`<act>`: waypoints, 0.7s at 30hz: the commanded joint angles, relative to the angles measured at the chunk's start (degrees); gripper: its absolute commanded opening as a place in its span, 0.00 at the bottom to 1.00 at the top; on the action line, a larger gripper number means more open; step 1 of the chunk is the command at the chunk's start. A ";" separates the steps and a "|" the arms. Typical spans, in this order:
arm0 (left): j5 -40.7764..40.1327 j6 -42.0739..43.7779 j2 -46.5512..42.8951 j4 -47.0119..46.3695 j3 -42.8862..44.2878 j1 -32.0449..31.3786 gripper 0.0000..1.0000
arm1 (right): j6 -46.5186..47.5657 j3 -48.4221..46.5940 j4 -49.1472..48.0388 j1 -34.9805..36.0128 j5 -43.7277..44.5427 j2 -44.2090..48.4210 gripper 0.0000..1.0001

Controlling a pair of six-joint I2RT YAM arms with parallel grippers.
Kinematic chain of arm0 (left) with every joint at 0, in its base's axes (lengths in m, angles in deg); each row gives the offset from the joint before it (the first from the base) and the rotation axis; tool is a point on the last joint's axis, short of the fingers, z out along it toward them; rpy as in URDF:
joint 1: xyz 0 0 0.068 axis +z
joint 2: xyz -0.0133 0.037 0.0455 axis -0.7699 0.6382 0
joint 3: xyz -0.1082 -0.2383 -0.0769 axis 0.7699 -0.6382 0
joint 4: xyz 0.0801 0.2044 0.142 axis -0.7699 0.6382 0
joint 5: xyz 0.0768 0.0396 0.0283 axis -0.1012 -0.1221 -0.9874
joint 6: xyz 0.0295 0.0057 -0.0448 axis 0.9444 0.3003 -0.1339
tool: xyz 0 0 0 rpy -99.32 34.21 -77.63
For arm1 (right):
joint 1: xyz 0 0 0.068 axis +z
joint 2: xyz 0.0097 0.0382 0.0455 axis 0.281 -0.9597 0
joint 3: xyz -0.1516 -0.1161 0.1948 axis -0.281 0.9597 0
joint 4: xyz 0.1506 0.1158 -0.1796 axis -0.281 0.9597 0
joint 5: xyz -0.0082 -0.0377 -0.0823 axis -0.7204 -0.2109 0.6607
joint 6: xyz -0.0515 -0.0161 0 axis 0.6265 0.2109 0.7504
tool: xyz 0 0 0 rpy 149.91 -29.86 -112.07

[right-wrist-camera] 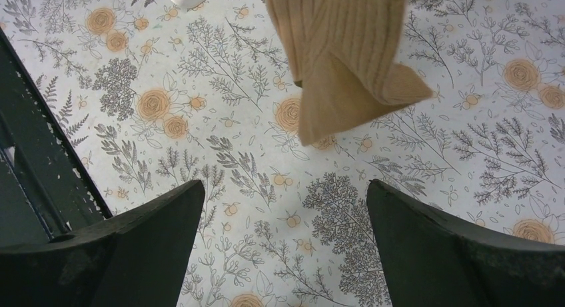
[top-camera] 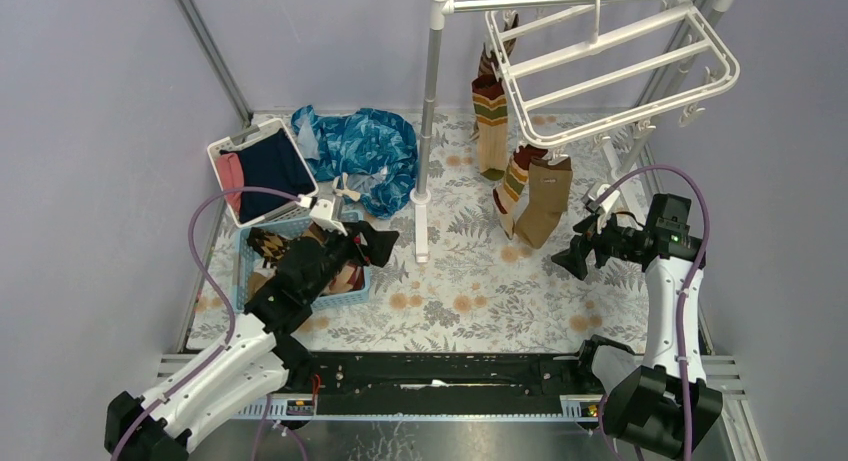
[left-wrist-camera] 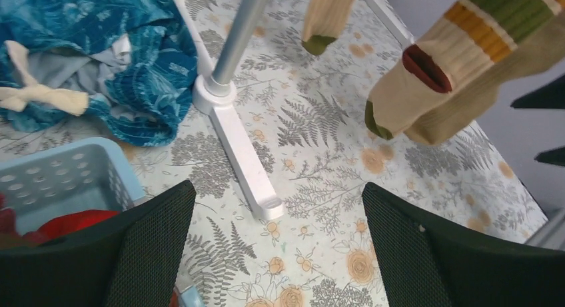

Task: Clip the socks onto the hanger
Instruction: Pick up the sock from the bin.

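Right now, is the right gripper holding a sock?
No: the right gripper is open and empty, and the plain tan sock hangs clear ahead of it.

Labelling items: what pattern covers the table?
The table shows grey ferns and orange flowers; right wrist view.

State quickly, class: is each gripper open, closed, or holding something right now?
Left gripper: open, holding nothing.
Right gripper: open, holding nothing.

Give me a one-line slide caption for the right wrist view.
Open right gripper over the floral table cover, a plain tan sock hanging ahead of it.
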 commanded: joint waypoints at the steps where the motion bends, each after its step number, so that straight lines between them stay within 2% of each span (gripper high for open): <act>1: -8.55 -1.57 0.23 15.54 7.29 0.46 0.98 | 1.92 -1.24 2.37 -0.25 -0.90 -0.70 1.00; 4: -12.76 -5.38 3.25 25.38 12.59 0.46 0.98 | 1.45 -2.13 3.64 -0.19 -0.59 -1.76 1.00; 10: -21.39 -10.00 9.65 36.52 15.61 0.82 0.75 | -0.67 -2.73 3.05 2.39 2.80 -2.22 1.00; 13: -30.80 -8.88 15.86 39.66 18.23 1.14 0.61 | -1.62 -2.90 2.42 4.74 4.28 -2.41 1.00; 16: -40.54 -12.38 24.30 43.55 21.82 1.34 0.49 | -2.18 -2.91 2.13 6.65 4.92 -2.33 1.00; 21: -48.22 -16.49 30.97 43.04 21.69 1.52 0.48 | -3.24 -2.67 1.23 8.21 6.40 -2.71 1.00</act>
